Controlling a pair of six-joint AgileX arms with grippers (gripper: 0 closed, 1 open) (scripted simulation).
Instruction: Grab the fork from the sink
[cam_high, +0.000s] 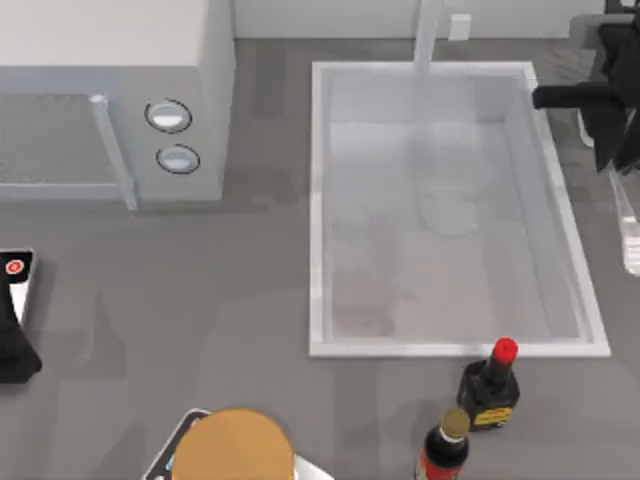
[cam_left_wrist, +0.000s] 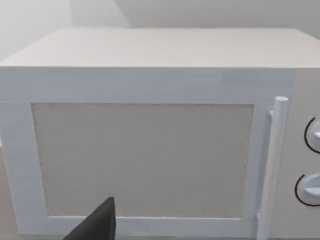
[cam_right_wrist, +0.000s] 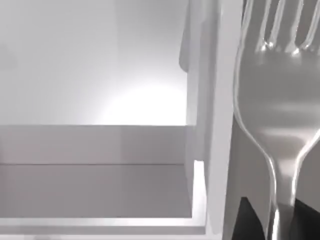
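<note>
Fork (cam_right_wrist: 280, 115) clamped in right tool (cam_high: 612, 120), handle pinched, tines pointing away from the wrist. Held high past sink's (cam_high: 330, 200) right rim, clear of basin. Grab step looks done; next just needs a steady hold, no rim contact. Left tool (cam_left_wrist: 97, 225) parked at counter's left, facing microwave (cam_left_wrist: 150, 150); grip state unclear.

The right arm (cam_high: 590, 95) is matte black and blocky; the left arm (cam_high: 14, 320) is black, with what looks like a white panel bearing a red round mark.
</note>
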